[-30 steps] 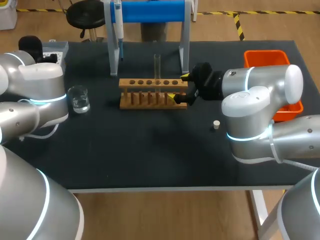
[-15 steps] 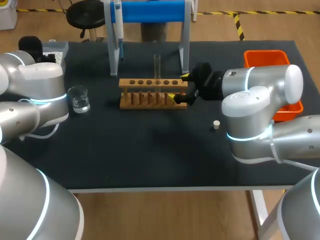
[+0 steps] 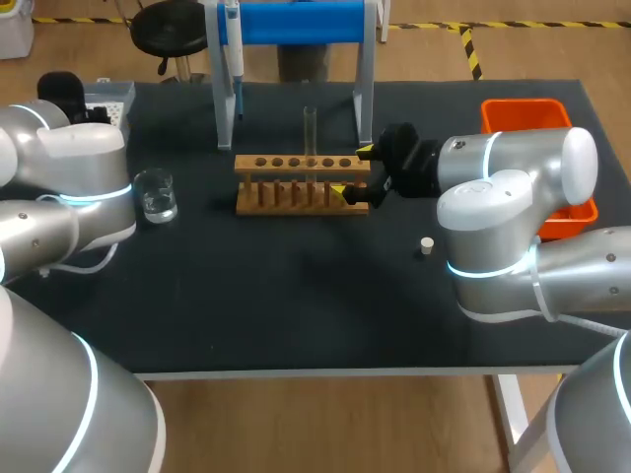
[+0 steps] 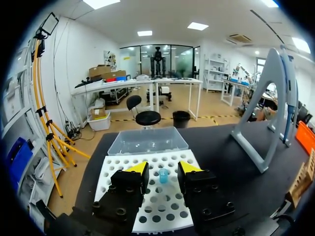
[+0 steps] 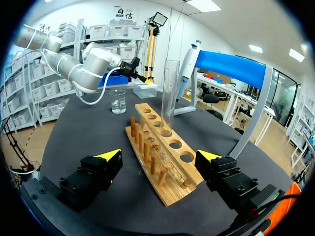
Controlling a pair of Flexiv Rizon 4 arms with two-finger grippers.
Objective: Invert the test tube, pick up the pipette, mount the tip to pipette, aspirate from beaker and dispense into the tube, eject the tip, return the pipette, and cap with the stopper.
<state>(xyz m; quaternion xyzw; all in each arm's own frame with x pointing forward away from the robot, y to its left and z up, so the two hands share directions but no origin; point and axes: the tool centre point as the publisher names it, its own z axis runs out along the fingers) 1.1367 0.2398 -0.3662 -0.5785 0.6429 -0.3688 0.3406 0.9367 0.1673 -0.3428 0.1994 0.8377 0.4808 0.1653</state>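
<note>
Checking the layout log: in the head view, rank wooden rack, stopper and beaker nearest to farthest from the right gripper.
1. Wooden rack, directly at the right gripper.
2. Stopper, toward the front, slightly right.
3. Beaker, far over on the left.

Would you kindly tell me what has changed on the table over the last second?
Nothing visibly changed. The right gripper, jaws open, remains at the end of the wooden rack, the test tube stands upright in it, and the left gripper, jaws open, remains above the tip box. The pipette still hangs on its stand.
</note>
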